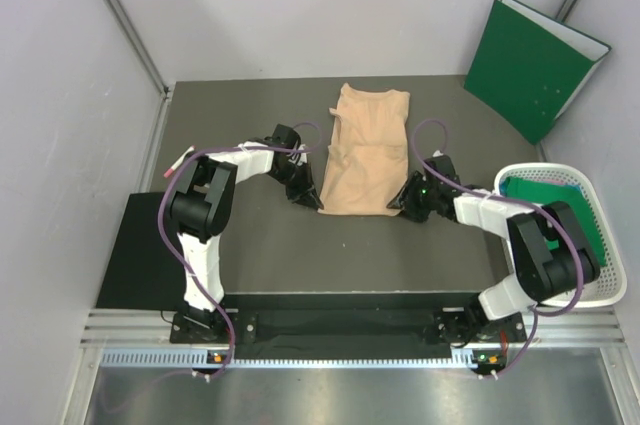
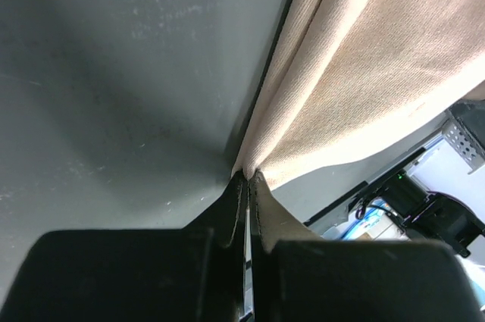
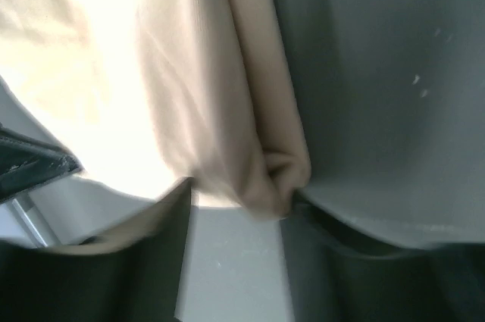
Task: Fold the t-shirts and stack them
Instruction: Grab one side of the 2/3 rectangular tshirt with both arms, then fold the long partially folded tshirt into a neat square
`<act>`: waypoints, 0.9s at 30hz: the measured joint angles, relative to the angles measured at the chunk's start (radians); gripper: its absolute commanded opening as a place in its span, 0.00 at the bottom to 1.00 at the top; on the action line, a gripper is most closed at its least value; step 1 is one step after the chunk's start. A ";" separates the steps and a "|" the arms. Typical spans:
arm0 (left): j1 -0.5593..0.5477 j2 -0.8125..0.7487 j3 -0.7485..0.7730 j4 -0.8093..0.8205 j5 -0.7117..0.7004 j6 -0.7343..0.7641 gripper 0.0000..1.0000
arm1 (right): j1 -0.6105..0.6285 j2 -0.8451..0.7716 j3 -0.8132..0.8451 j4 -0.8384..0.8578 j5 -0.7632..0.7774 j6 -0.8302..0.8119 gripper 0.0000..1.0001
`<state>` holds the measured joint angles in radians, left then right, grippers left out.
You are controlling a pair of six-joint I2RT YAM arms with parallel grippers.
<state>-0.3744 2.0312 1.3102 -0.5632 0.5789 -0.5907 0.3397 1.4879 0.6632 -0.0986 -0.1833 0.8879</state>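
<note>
A pale peach-beige t-shirt [image 1: 365, 150] lies in the middle of the table as a long narrow strip, its hem nearest the arms. My left gripper [image 1: 310, 200] is at the near left corner of the hem, and in the left wrist view it [image 2: 248, 178] is shut on a pinched edge of the t-shirt [image 2: 364, 72]. At the near right corner is my right gripper [image 1: 403, 203]. Its wrist view shows it [image 3: 239, 201] open, jaws well apart, with the bunched corner of the t-shirt [image 3: 212, 95] loose at the fingertips. A dark green t-shirt [image 1: 545, 190] lies in the basket.
A white basket [image 1: 612, 290] stands at the right edge beside the right arm, with green cloth inside. A stiff green folder [image 1: 530, 65] leans against the back right wall. A dark mat [image 1: 135, 255] covers the near left of the table.
</note>
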 measured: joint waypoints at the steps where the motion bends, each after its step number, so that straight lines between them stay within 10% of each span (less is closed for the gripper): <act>1: 0.000 0.000 -0.001 0.001 0.000 0.001 0.00 | 0.001 0.014 0.007 0.010 0.005 -0.002 0.21; 7: 0.000 -0.005 -0.010 0.010 0.003 0.003 0.00 | 0.006 0.043 0.011 0.020 0.040 -0.002 0.01; 27: -0.018 -0.378 -0.103 -0.247 -0.022 0.037 0.00 | 0.038 -0.418 -0.033 -0.325 -0.089 -0.032 0.02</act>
<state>-0.3927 1.6527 1.2072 -0.8104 0.5568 -0.5537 0.3779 1.0702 0.6300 -0.4232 -0.2722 0.8558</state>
